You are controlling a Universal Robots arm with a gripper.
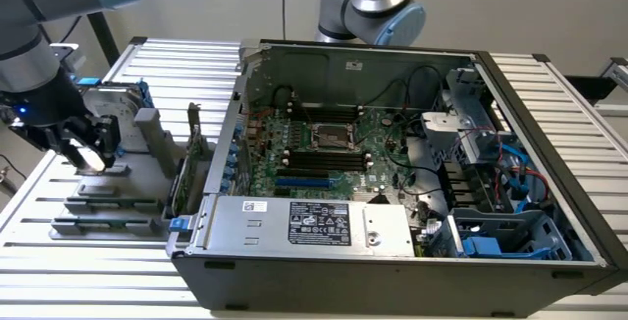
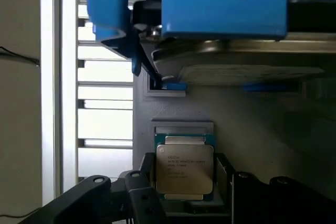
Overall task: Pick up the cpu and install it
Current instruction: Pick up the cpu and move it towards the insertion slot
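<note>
cpu (image 2: 185, 166): small flat square chip, silver-grey metal lid with printed text, green edge showing round it. Lies flat in a recess of the grey fixture, outside the case, not yet lifted.

Scene, largest down:
- One slatted aluminium tabletop (image 1: 98, 283).
- One open dark-grey metal computer case (image 1: 393, 283) on it, lying on its side.
- One green motherboard (image 1: 383, 151) inside the case.
- One metal-framed socket (image 1: 329, 137) near the board's middle, empty as far as I can see.
- Long black memory slots (image 1: 324, 162) beside the socket: several, packed too tight for a sure count.
- One grey plastic fixture tray (image 1: 108, 206), at the exterior view's left of the case.
- One large silver hard drive with blue brackets (image 2: 236, 61), held in the same fixture near the cpu's recess.
- One cpu.

My jaws are low over the fixture. The two fingers (image 2: 144, 192) stand wide, one on either side of the chip and close to its edges, holding nothing. Whether a pad touches an edge I cannot tell.

Grasp, my judgement:
- Keep the chip centred between the fingers so both meet opposite edges together. A lopsided close would skew it in the recess.
- Grip the edges only, firm but light, with the chip kept level.
- The hard drive's blue bracket is near, so mind it.
</note>
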